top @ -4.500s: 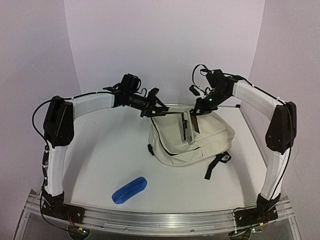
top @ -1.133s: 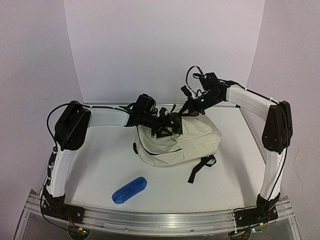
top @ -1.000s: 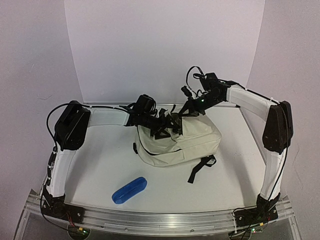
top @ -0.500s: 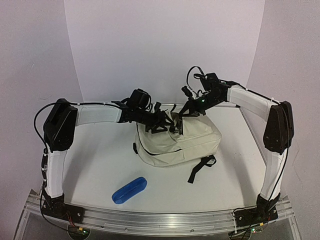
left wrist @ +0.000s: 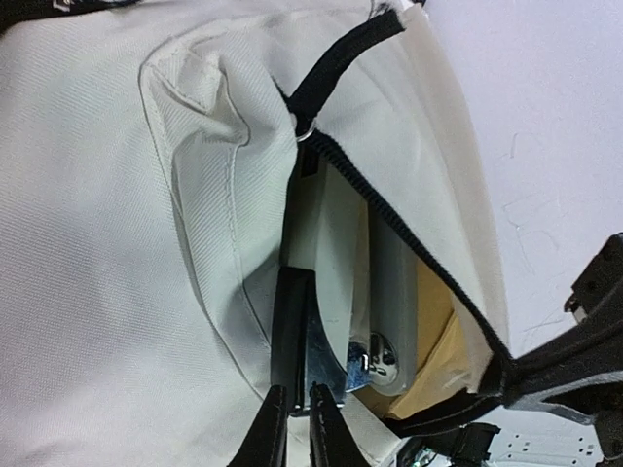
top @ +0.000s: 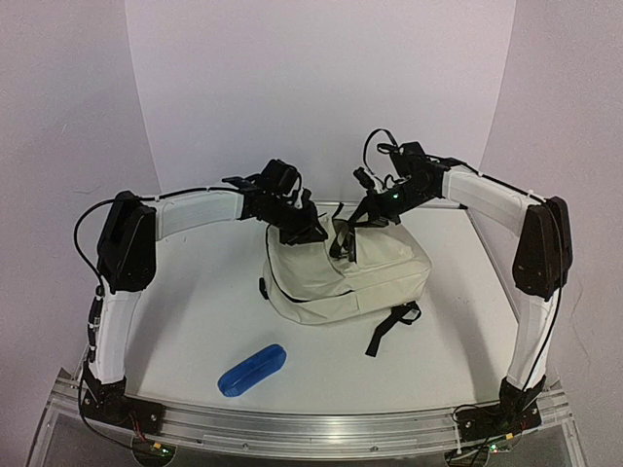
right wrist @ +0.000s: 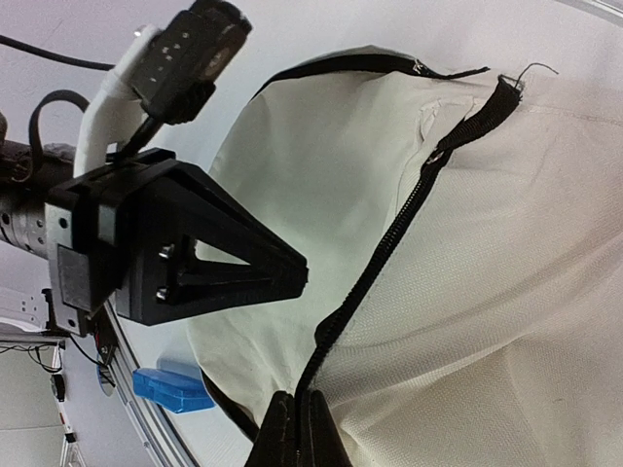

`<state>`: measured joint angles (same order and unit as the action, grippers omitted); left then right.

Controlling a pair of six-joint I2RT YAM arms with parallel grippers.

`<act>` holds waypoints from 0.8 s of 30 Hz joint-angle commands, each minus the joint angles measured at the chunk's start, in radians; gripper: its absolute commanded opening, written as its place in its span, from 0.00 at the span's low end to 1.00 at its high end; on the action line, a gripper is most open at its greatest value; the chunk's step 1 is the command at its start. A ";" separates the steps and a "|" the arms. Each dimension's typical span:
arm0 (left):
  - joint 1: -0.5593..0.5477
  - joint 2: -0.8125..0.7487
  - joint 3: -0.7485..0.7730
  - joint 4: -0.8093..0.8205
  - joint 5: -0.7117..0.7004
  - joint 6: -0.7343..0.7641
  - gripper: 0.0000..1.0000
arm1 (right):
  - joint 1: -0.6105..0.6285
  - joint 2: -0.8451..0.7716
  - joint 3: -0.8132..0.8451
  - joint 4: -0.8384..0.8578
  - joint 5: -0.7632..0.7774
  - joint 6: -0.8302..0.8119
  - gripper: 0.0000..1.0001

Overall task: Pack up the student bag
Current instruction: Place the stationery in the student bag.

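Observation:
The student bag lies at the table's back middle, cream with a black zipper. My right gripper is shut on the zipper edge and holds the mouth up; in its own view the gripper pinches that black rim. My left gripper hangs at the mouth's left side. In the left wrist view the gripper has closed to a thin slit, its tips at the end of a black-edged flat item that pokes from the bag. Grey flat things and a tan one lie inside.
A blue pencil case lies on the table near the front left, also showing in the right wrist view as the pencil case. A black strap trails from the bag's front. White walls close in the back and both sides.
My left gripper has come down toward the bag's mouth, and its jaws have gone from part open to nearly together. The right gripper and the bag have shifted left.

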<state>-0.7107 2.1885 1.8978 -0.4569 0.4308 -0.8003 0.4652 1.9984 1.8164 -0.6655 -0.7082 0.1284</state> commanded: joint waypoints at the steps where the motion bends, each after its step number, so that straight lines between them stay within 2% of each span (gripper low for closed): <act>1: -0.027 0.091 0.105 -0.098 0.033 0.027 0.09 | 0.000 -0.066 0.016 0.017 -0.056 -0.003 0.00; 6: -0.063 0.174 0.219 -0.099 0.072 0.016 0.08 | 0.000 -0.060 0.020 0.017 -0.063 -0.001 0.00; 12: -0.075 0.220 0.283 0.048 0.129 -0.012 0.06 | 0.000 -0.051 0.014 0.018 -0.070 0.000 0.00; 19: -0.075 0.246 0.356 0.121 0.167 0.010 0.05 | 0.000 -0.058 -0.014 0.019 -0.058 -0.008 0.00; 21: -0.073 0.262 0.380 0.081 0.157 0.009 0.09 | 0.000 -0.061 -0.024 0.018 -0.051 -0.012 0.00; 24: -0.062 0.213 0.305 0.066 0.120 -0.010 0.31 | 0.000 -0.061 -0.031 0.019 -0.029 -0.019 0.00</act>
<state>-0.7797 2.4367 2.2129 -0.4263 0.5608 -0.8128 0.4555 1.9929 1.7973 -0.6471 -0.7187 0.1274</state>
